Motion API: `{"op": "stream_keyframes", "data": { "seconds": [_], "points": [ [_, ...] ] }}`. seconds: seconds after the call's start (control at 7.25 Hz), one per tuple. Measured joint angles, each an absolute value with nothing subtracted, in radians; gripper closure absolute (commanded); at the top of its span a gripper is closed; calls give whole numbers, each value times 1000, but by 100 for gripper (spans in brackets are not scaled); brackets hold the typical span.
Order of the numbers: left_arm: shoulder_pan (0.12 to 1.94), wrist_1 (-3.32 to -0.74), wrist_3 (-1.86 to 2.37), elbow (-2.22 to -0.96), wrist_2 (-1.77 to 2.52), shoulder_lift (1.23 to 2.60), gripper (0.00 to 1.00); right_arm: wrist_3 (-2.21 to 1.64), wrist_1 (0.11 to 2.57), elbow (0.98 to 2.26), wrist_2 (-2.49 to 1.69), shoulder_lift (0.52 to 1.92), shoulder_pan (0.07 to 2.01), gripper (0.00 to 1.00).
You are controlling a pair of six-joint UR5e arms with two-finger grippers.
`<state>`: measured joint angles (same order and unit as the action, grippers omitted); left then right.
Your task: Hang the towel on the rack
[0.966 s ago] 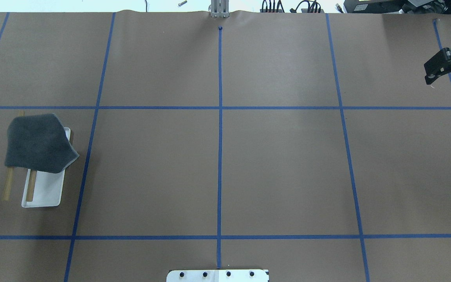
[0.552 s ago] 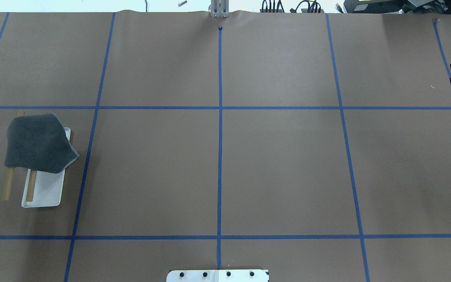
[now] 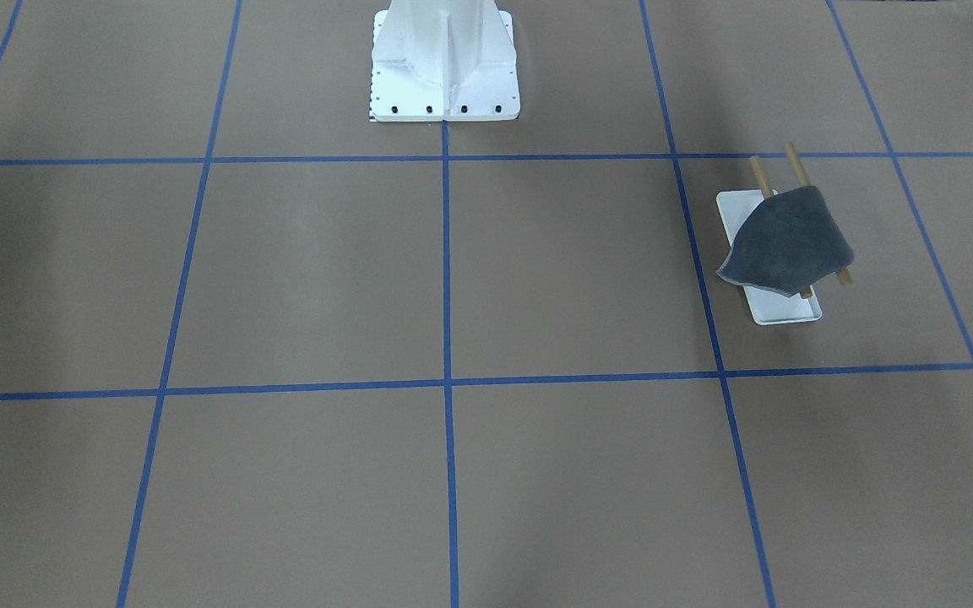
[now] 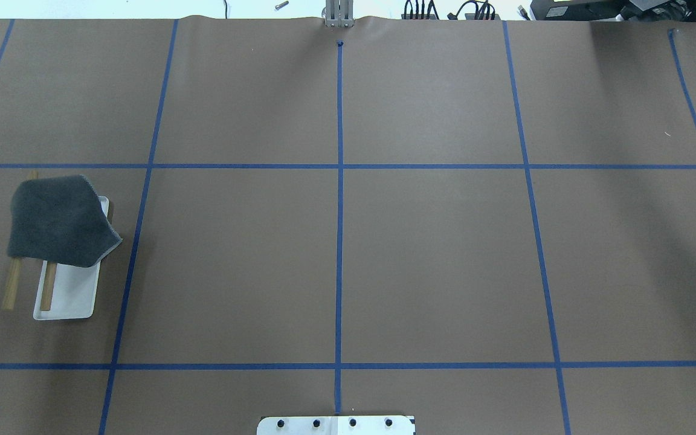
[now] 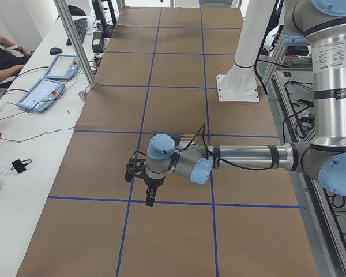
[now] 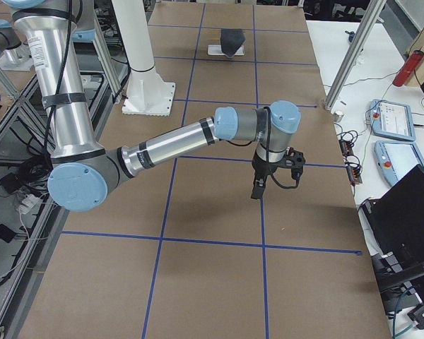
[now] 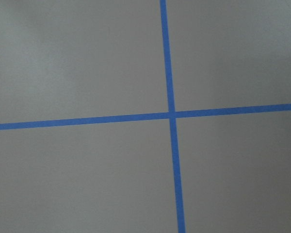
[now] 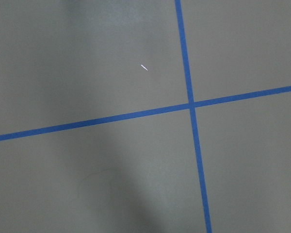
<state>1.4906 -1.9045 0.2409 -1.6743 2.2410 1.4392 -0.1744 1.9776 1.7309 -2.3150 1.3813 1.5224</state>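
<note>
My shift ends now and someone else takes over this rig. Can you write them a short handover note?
The left hand and the right hand are both over bare table, clear of the job's things. Whether they are open or shut cannot be told; neither holds the towel.
The towel lies draped over both rods of the rack, towards its end far from the robot, one corner drooping.
Done: the towel is hung.
Left: seemingly nothing; perhaps centre the towel.
</note>
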Motion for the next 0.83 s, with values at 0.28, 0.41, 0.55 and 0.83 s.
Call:
{"op": "stream_keyframes", "data": {
  "seconds": [0.28, 0.41, 0.55, 0.83],
  "points": [
    [1525, -1804, 233, -1675, 2259, 1491, 1, -118, 1866, 1613, -2326, 1409, 1562, 0],
    [1531, -1787, 232, -1675, 2261, 1499, 1, -102, 1753, 1563, -2326, 1447, 1568, 0],
    [1534, -1776, 232, -1675, 2262, 1501, 1, -98, 1652, 1525, -2325, 1474, 1571, 0],
    [1539, -1751, 232, -1680, 2263, 1503, 1, -97, 1582, 1493, -2323, 1490, 1573, 0]
  ]
}}
